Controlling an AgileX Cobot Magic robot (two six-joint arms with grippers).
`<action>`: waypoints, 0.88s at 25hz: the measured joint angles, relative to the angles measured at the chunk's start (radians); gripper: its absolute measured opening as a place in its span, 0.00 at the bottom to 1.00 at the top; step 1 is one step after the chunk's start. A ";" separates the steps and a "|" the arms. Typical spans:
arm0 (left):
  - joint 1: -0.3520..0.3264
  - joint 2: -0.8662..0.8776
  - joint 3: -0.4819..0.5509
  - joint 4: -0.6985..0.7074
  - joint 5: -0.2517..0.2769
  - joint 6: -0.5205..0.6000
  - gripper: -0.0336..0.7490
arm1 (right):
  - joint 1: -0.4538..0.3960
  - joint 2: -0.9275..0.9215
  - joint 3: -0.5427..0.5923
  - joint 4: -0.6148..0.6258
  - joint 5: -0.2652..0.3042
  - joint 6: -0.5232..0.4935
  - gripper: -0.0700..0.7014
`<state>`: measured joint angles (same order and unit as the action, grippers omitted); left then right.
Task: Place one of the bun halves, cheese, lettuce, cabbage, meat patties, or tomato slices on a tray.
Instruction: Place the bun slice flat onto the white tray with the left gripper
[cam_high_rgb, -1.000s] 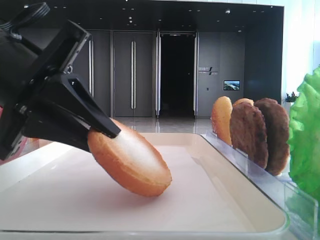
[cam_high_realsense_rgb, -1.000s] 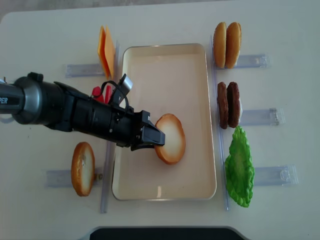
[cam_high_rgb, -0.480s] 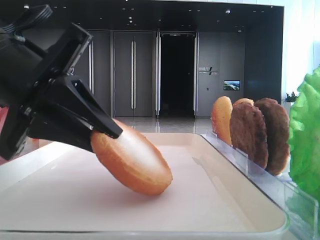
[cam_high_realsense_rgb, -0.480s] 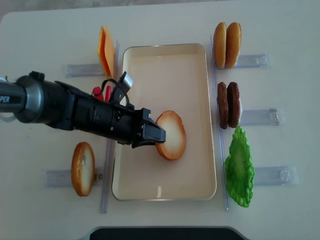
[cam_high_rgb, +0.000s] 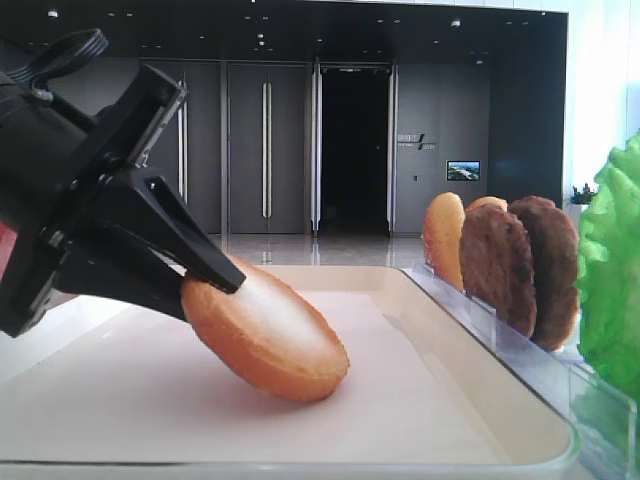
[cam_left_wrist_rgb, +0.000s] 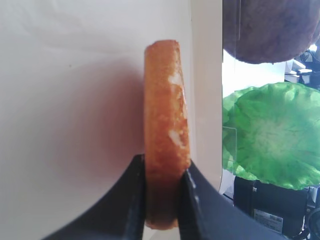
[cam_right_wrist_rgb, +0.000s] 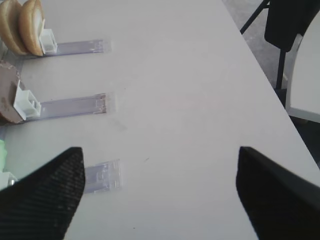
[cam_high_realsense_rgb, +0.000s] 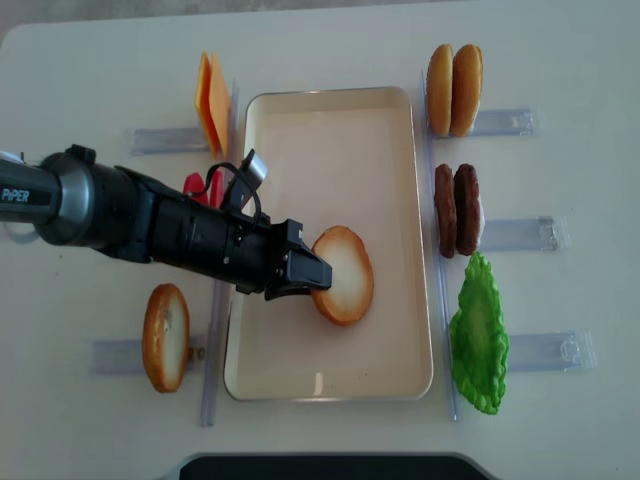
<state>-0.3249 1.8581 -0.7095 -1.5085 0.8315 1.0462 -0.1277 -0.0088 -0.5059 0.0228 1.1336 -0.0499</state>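
On the left, the left gripper is seen with its jaws clamped on the rim of a bun half, which is held tilted, its lower edge on or just above the floor of the tray. The bun should be lowered flat before the jaws are parted, then the arm drawn back leftward. Further right, the meat patties and lettuce are best left undisturbed. The right gripper stands spread wide over the table.
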 joint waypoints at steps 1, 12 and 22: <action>0.000 0.000 0.000 0.000 0.000 -0.002 0.21 | 0.000 0.000 0.000 0.000 0.000 0.000 0.85; 0.000 0.000 0.000 0.001 -0.004 -0.052 0.39 | 0.000 0.000 0.000 0.000 0.000 0.000 0.85; 0.000 0.000 0.000 0.088 -0.028 -0.184 0.41 | 0.000 0.000 0.000 0.000 0.000 0.000 0.85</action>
<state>-0.3249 1.8584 -0.7095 -1.4206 0.8032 0.8620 -0.1277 -0.0088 -0.5059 0.0228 1.1336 -0.0499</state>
